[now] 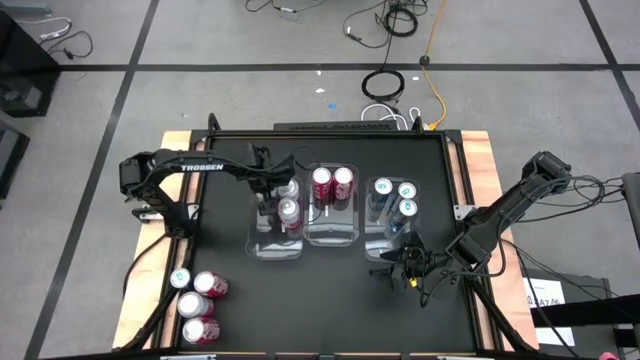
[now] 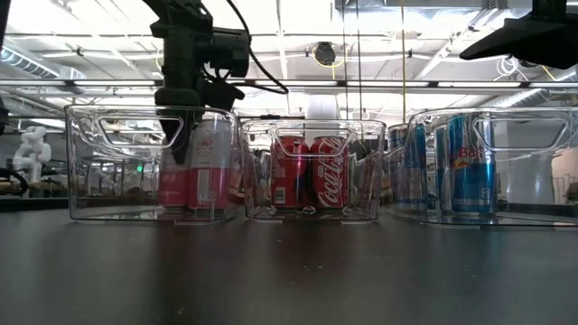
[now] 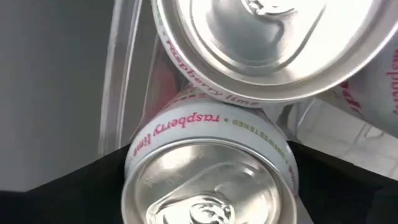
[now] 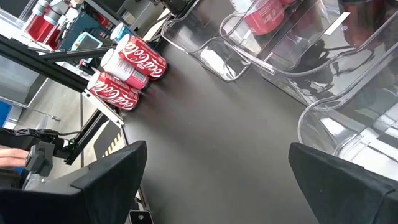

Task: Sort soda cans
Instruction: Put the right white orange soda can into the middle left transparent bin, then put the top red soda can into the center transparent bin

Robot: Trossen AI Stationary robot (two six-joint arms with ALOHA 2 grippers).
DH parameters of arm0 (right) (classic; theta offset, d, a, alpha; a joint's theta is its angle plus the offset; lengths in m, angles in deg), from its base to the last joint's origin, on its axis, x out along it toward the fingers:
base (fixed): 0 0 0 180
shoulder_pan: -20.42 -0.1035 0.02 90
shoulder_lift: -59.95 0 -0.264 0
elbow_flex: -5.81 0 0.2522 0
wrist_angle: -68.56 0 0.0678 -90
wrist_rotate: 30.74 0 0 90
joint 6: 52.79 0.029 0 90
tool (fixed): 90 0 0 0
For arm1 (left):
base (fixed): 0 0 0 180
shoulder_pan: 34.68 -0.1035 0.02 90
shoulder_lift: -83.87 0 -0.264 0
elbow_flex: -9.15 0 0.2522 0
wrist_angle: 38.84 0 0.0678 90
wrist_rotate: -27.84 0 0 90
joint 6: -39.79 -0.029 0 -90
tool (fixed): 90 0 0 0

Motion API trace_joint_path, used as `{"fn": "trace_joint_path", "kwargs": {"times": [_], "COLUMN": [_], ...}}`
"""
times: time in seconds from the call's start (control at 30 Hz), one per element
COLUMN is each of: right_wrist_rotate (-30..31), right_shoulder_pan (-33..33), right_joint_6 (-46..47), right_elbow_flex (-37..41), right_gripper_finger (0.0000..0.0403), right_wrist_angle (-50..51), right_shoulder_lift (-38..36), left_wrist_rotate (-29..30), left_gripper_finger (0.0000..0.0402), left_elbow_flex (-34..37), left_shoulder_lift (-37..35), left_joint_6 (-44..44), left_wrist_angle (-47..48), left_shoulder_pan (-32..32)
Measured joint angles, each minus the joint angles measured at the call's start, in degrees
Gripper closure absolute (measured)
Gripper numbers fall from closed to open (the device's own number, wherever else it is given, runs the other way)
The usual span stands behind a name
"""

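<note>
A white raspberry-lime soda can with a silver top (image 3: pixel 208 180) is seen standing in the clear rectangular plastic left bin (image 1: pixel 262 244), set directly between the dark fingers of the left gripper (image 1: pixel 283 203), whose jaws are spread wide to either side of the can's rim rather than pressed on it. A second white can (image 3: pixel 267 43) of the same kind stands just beyond the fingertips, touching or nearly touching the first. The can appears to have been delivered, so the step in hand is judged to be the release and withdrawal. It is best done by keeping the fingers parted and lifting straight up, so that neither can is tipped and the bin wall beside the fingers is not caught.

Two red cola cans (image 1: pixel 332 184) are held in the clear middle bin (image 1: pixel 331 236), and slim blue-and-silver cans (image 1: pixel 392 200) in the clear right bin (image 1: pixel 378 246).

The right gripper (image 1: pixel 411 268) waits over the black table (image 1: pixel 330 300), just in front of the right bin, its fingers wide apart with nothing between them.

Unsorted cans (image 1: pixel 200 305) are left standing upright at the table's near left corner, well apart from both sets of fingers; red cola bodies are shown in the right wrist view (image 4: pixel 127 71). These are judged to be the work still to be cleared.
</note>
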Motion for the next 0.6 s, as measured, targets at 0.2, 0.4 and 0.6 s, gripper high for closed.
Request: {"fn": "trace_joint_path", "kwargs": {"times": [0.2, 0.4, 0.6], "right_wrist_rotate": [-0.02, -0.02, -0.01], "right_shoulder_pan": [0.0, 0.0, 0.0], "right_joint_6": [-0.78, -3.01, -5.2], "right_elbow_flex": [0.0, 0.0, 0.02], "right_gripper_finger": [0.0018, 0.0018, 0.0018], "right_wrist_angle": [0.02, 0.04, 0.03], "right_shoulder_lift": [0.0, 0.0, 0.0], "left_wrist_rotate": [-0.26, -0.67, -6.31], "left_gripper_finger": [0.0008, 0.0008, 0.0008], "left_elbow_flex": [-1.29, -7.24, -14.05], "left_shoulder_lift": [0.0, -0.03, -1.9], "left_joint_6": [1.67, 7.6, 13.49], "left_wrist_angle": [4.2, 12.93, 19.08], "left_shoulder_pan": [-0.05, 0.0, 2.55]}}
